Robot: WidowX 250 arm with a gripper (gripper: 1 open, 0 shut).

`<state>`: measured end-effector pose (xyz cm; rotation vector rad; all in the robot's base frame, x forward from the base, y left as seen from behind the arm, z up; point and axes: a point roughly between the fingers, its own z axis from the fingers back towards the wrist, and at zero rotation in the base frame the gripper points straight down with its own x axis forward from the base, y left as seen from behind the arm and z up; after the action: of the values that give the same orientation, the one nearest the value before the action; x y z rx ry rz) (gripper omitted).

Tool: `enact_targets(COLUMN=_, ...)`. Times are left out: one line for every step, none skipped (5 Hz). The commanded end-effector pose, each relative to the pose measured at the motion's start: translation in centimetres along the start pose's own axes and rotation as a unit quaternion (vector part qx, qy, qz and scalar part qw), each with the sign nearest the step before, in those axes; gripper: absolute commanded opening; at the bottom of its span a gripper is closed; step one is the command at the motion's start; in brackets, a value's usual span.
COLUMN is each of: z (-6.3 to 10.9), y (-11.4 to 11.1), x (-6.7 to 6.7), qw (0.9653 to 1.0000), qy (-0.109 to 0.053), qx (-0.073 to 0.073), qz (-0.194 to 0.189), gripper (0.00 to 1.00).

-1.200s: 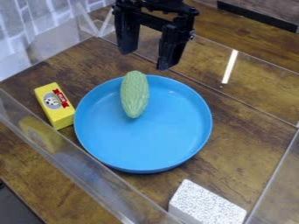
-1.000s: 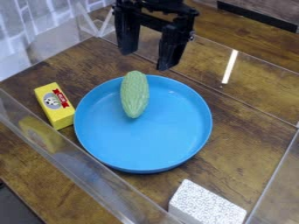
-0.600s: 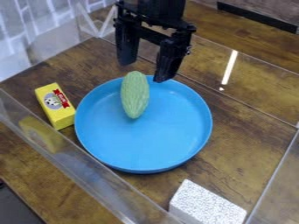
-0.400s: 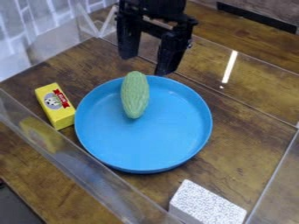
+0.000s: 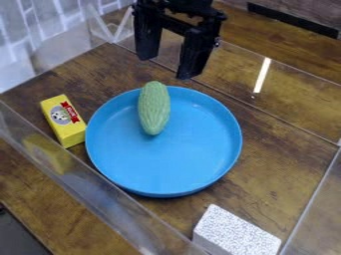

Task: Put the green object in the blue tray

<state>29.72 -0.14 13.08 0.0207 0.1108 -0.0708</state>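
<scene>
Raised slightly, one end effector point(image 5: 170, 62) with fingers spread, one green object point(image 5: 155, 108) in one blue tray point(image 5: 180, 167)

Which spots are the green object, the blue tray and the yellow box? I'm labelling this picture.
Green object point(image 5: 155, 108): camera view, middle of its body.
Blue tray point(image 5: 186, 164): camera view, bare inner floor.
Yellow box point(image 5: 58, 112): camera view, upper face.

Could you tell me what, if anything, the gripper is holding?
Nothing: the gripper is open, and the green object lies in the blue tray.
</scene>
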Motion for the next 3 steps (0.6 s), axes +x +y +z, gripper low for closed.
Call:
enact_targets(z=2.44, y=0.19, x=-0.20, qw=0.9992, qy=-0.040, qx=0.001, qz=0.008, gripper=1.00)
enact_targets(z=2.25, y=0.28, x=-0.03, qw=0.9992, qy=-0.040, qx=0.003, qz=0.006, gripper=1.00)
enact_targets(z=1.94, y=0.55, x=0.30, qw=0.9992, qy=-0.038, qx=0.005, qz=0.004, gripper=1.00)
